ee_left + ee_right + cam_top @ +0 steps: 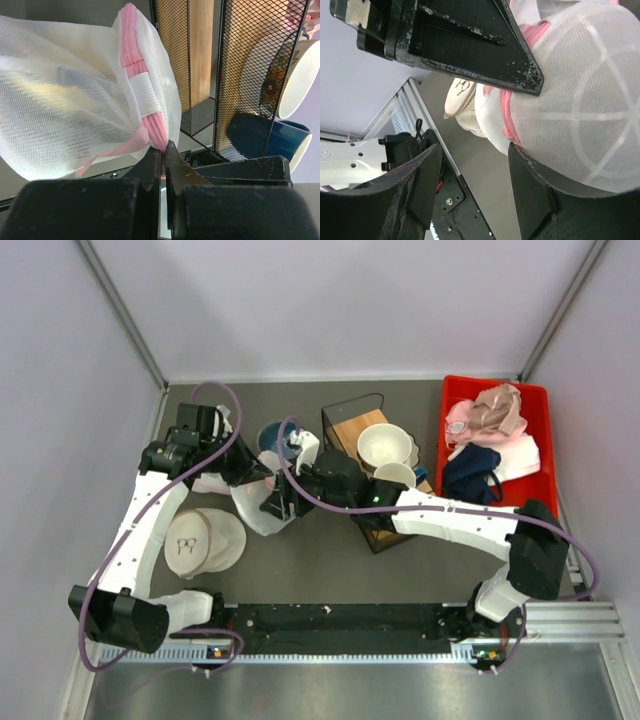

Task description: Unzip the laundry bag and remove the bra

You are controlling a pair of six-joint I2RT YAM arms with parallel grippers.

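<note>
We see the rounded white mesh laundry bag with pink zipper trim (250, 508) held up above the grey desk (320, 560), left of centre, between the two arms' tips. The left gripper (162, 150) comes in from the left, and its jaws are clenched tight on the pink trim at the bag's upper end. In the left wrist view the pink zipper band (131, 55) runs up the bag's edge under a white woven tab (147, 95), and it looks closed along the stretch we can see. A yellowish shape with a darker patch shows dimly through the mesh. We take it for the yellow bra (45, 95), inside the bag.

The right gripper (475, 162) reaches in from the right with its jaws released and standing apart. The bag's dome (585, 100) lies against one finger (530, 195), and nothing sits between the jaws.

Just beside the bag, nearer the arm bases, lies a flatter round beige hat with a small dark mark (200, 540). Behind the right arm stands a black wire rack (345, 420) holding a cream bowl (385, 445). At the far right a red bin (540, 400) holds pale pink and navy cloth.
</note>
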